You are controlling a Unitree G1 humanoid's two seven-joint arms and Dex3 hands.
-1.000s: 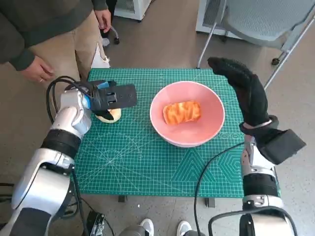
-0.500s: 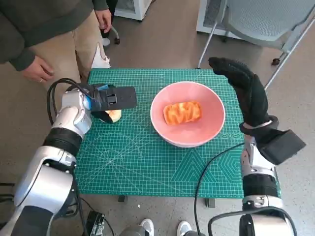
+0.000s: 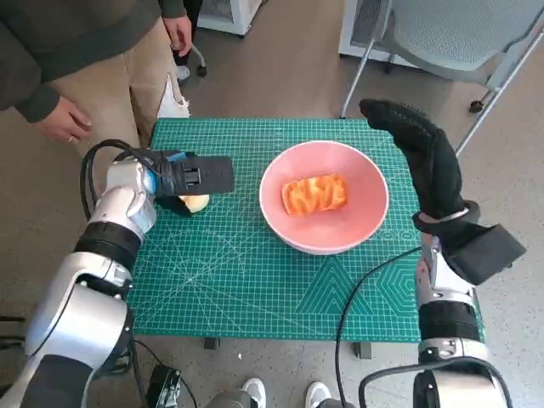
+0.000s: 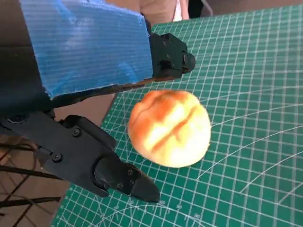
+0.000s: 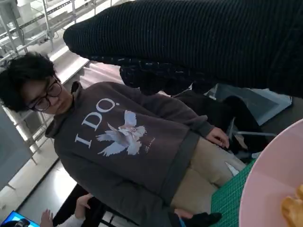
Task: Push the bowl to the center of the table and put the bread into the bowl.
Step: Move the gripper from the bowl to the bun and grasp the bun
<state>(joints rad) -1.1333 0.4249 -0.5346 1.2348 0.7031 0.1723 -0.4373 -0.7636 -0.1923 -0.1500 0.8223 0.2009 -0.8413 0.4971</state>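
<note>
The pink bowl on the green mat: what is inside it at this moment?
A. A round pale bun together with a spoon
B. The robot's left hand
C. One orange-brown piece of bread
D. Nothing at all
C. In the head view, one orange-brown piece of bread lies in the pink bowl; the round bun sits outside it, on the mat under the left hand.

We take this for a lab or office workroom: a small table covered by a green gridded cutting mat [image 3: 255, 272] stands on a plain grey-brown floor [image 3: 280, 68]. At the far right we see a grey mesh-backed office chair [image 3: 459, 34], at the far side white cabinets [image 3: 225, 13], and a person in a dark sweatshirt [image 5: 128, 142] before metal shelving [image 5: 38, 23].
</note>
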